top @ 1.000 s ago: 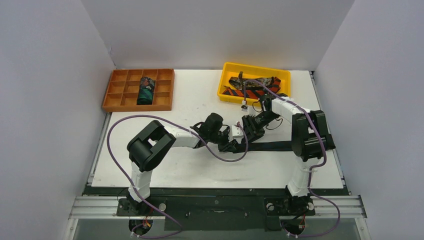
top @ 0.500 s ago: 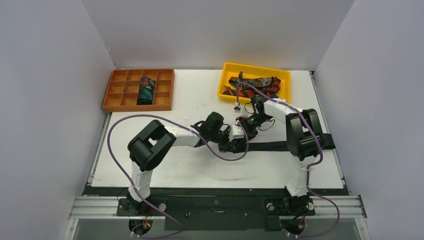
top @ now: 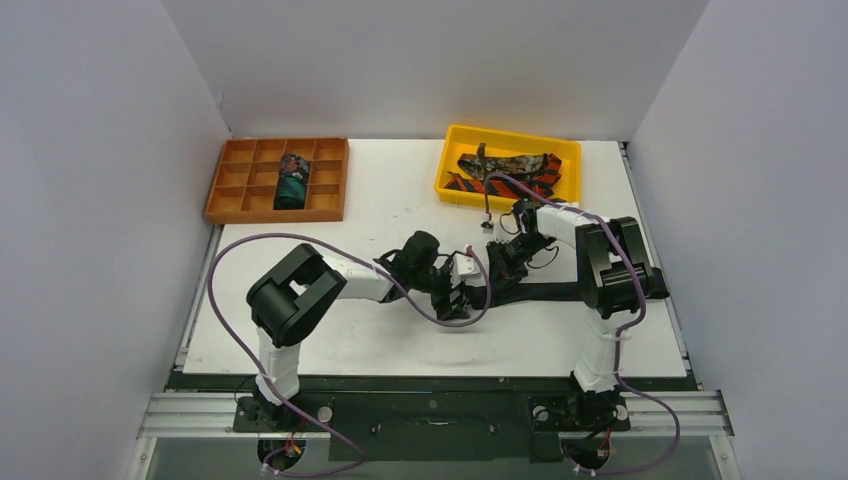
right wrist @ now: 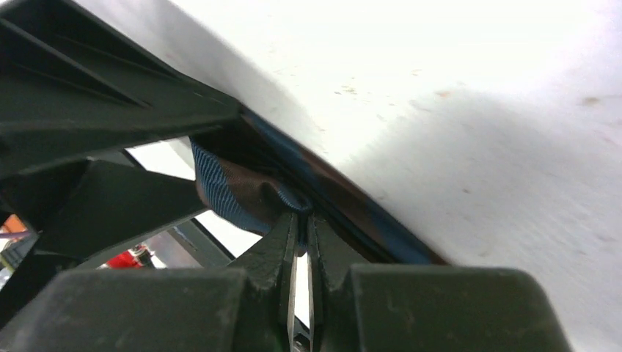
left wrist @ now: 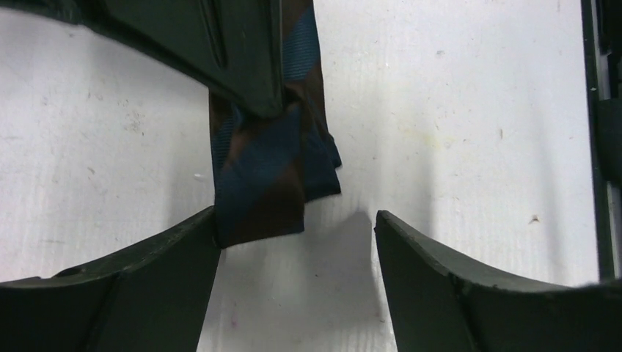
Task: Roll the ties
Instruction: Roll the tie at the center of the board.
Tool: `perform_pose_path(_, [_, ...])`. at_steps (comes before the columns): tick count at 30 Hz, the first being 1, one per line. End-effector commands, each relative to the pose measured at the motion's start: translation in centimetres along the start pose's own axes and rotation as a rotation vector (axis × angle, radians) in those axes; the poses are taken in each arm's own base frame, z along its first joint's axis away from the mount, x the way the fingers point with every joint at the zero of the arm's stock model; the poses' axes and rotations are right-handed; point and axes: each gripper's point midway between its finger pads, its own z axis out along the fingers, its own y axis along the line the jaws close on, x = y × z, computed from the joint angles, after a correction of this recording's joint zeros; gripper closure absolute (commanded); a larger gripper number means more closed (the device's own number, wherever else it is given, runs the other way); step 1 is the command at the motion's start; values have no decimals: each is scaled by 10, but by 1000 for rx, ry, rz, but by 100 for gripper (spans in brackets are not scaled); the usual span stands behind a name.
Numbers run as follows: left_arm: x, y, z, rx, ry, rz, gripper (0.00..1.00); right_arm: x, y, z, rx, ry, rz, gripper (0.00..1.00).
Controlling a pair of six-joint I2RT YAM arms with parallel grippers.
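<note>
A dark tie, striped blue and brown up close, lies flat on the white table just in front of the yellow bin. The left gripper straddles its folded end, fingers apart. The right gripper has its fingers nearly together, seemingly pinching a fold. Inside the bin lie a red-orange striped tie and a mottled brown tie; far left of the bin, a teal roll sits in an orange tray

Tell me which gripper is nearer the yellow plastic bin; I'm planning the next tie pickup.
Right. The right gripper, pinching the dark striped tie, is on the side toward the yellow plastic bin; the left gripper sits open just beyond it, farther from the bin.
</note>
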Motion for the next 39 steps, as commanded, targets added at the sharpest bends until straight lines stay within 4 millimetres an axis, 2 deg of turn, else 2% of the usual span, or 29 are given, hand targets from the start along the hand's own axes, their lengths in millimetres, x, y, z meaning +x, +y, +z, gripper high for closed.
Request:
perform_pose_path(1, [-8, -2, -13, -42, -34, -58, 24, -2, -32, 1, 116, -2, -42, 100])
perform_pose_path(5, [-16, -1, -10, -66, -55, -30, 15, -4, -39, 2, 131, -6, -35, 100])
perform_pose_path(8, [-14, 0, 1, -89, -39, -8, 11, -6, -36, 1, 125, -13, -35, 100])
perform_pose_path(13, [-21, 12, 14, -150, -54, -43, 9, -9, -29, -3, 102, -33, -39, 100])
perform_pose_path(20, [-15, 22, 28, -181, -35, -91, 11, -12, -19, -4, 80, -46, -48, 100])
perform_pose_path(21, [-17, 22, 29, -178, -35, -90, 13, -14, -15, -4, 71, -52, -52, 100])
perform_pose_path(24, [-5, 19, 33, -169, -2, -105, 19, -18, -6, -8, 53, -72, -55, 100])
perform_pose_path(29, [19, 12, 25, -170, 43, -86, 41, -29, 17, -23, 11, -125, -70, 100])
perform_pose_path(32, [27, 7, 21, -158, 59, -68, 48, -29, 29, -30, -13, -136, -76, 100])
perform_pose_path(39, [26, 0, 14, -137, 66, -55, 68, -12, 25, -36, 8, -85, -86, 100])
